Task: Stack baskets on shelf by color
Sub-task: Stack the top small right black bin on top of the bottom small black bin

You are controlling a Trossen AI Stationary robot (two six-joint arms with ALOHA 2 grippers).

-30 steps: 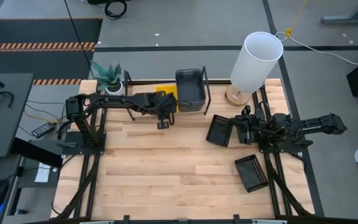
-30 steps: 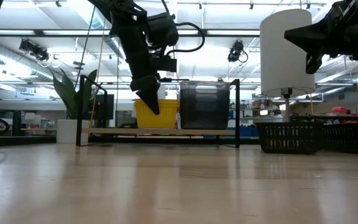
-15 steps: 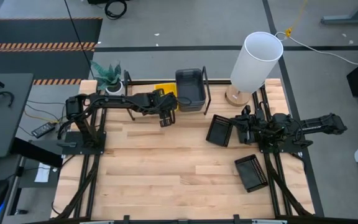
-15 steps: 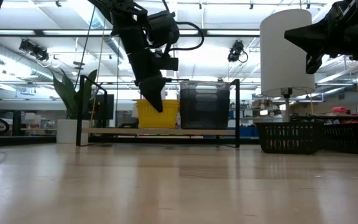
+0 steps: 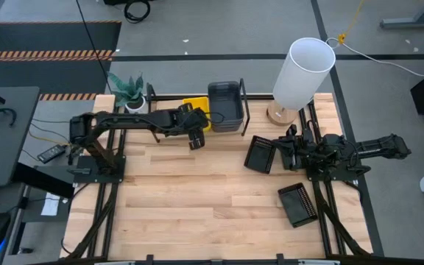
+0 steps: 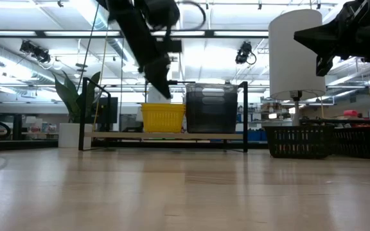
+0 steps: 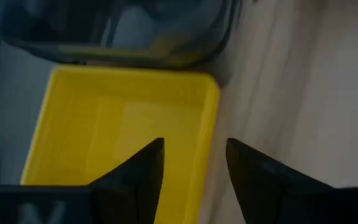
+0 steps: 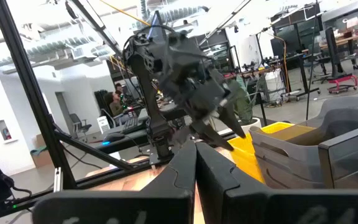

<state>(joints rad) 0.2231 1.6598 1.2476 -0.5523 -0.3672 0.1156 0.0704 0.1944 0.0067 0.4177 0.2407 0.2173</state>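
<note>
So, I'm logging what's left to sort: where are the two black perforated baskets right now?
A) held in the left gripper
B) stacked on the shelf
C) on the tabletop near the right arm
C: both black baskets lie on the tabletop beside the right arm, not on the shelf.

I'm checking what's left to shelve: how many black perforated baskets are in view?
2. One black basket lies on the table in front of the right gripper; the other black basket lies nearer the table's front right. Neither is on the shelf. None seems hidden.

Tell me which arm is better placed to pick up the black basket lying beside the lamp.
The right: its gripper hovers next to that black basket, while the left gripper is by the shelf.
</note>
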